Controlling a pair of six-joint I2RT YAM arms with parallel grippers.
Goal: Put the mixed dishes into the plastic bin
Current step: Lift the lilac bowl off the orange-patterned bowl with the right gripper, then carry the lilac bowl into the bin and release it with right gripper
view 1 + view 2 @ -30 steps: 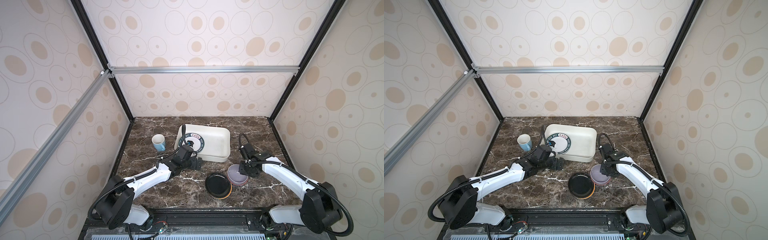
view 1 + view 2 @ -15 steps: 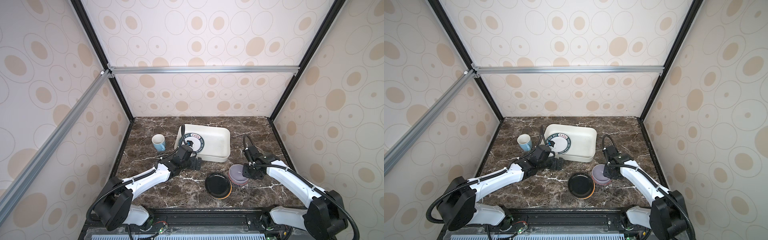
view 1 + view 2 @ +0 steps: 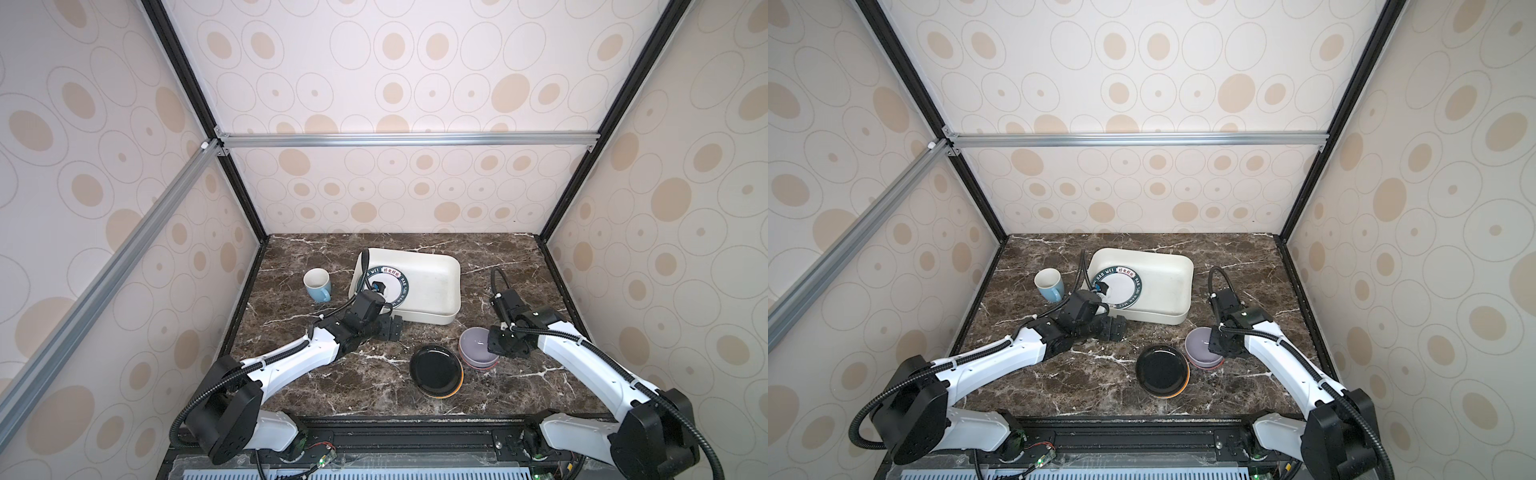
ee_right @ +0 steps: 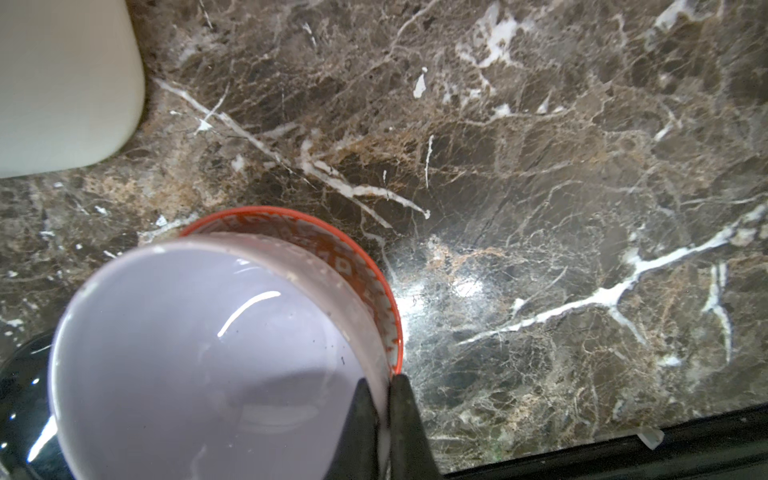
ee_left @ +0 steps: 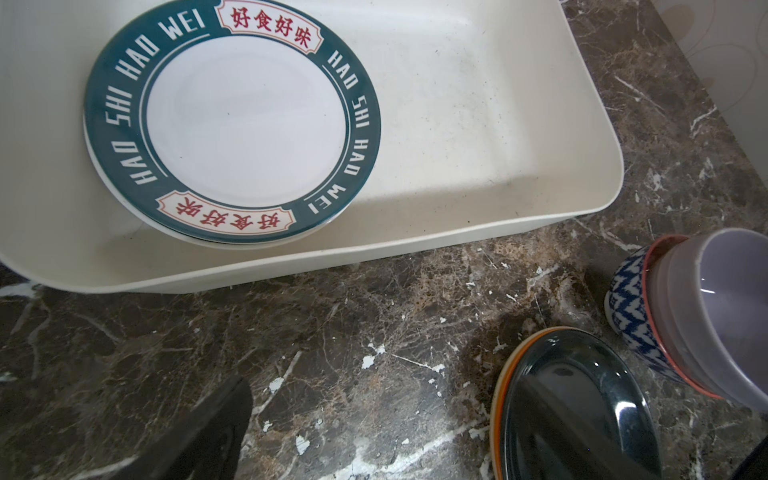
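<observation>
Near-right of the bin (image 3: 432, 318), the right gripper (image 4: 380, 386) is pinched tight on the rim of the lilac bowl (image 4: 199, 353) (nested in a red-rimmed bowl (image 4: 353, 249)), so lift straight up to part them cleanly, while the left gripper (image 3: 392, 329) hangs wide open, empty.

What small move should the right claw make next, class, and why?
Probably a short lift straight up. The right claw is shut on the rim of the lilac bowl, which sits nested in the patterned bowl. It likely has to rise clear of that bowl before it can cross to the bin.
</observation>
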